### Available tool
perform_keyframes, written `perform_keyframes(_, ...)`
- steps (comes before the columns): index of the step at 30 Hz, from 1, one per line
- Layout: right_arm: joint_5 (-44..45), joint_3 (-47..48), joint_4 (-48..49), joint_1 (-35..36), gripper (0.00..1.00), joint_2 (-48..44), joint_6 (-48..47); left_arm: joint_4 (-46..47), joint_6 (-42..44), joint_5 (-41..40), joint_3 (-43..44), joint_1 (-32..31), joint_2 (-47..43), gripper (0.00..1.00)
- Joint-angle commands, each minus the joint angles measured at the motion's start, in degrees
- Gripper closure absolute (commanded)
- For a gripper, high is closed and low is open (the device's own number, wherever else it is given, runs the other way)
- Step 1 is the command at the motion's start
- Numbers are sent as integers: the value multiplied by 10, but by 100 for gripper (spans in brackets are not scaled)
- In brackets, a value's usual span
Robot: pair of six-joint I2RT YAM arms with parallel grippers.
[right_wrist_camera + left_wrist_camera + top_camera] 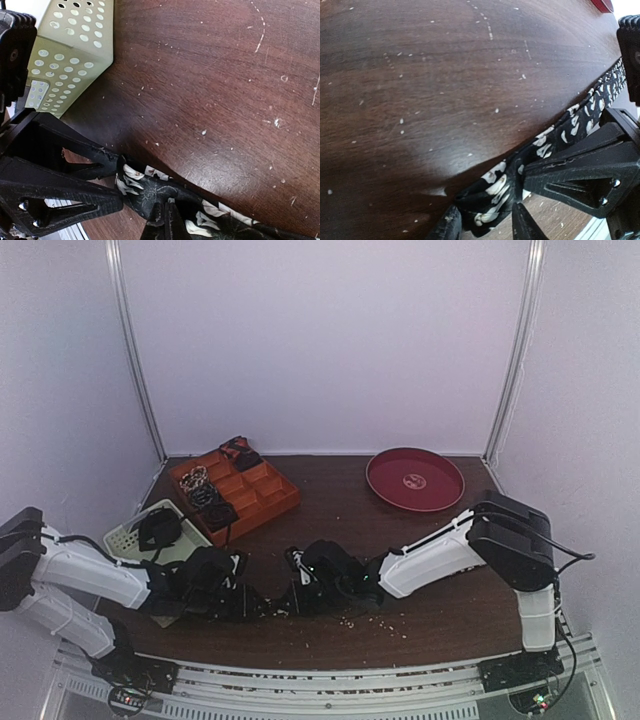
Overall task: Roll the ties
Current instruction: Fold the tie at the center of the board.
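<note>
Speckled tie [555,132] lies at six o'clock on the counter [445,75], left gripper [485,222] clamped around its folded end, right gripper [164,217] pinched shut on it just beside; best pull the strip taut and wind evenly.

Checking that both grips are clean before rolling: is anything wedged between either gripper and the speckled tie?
Nothing visible is. The left gripper pinches a fold of the tie, the right gripper is shut on it further along, and white crumbs lie scattered on the table around. The white basket stands clear to one side.
</note>
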Motion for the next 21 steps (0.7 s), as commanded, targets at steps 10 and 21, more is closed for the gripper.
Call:
perform_keyframes(10,7,-21,-13,2,100,12,17,61,-13,42,30,4,-19,68)
perform_keyframes(21,11,-27,-2,1,100,11,25,-60,-27,-47,13,4,-60,56)
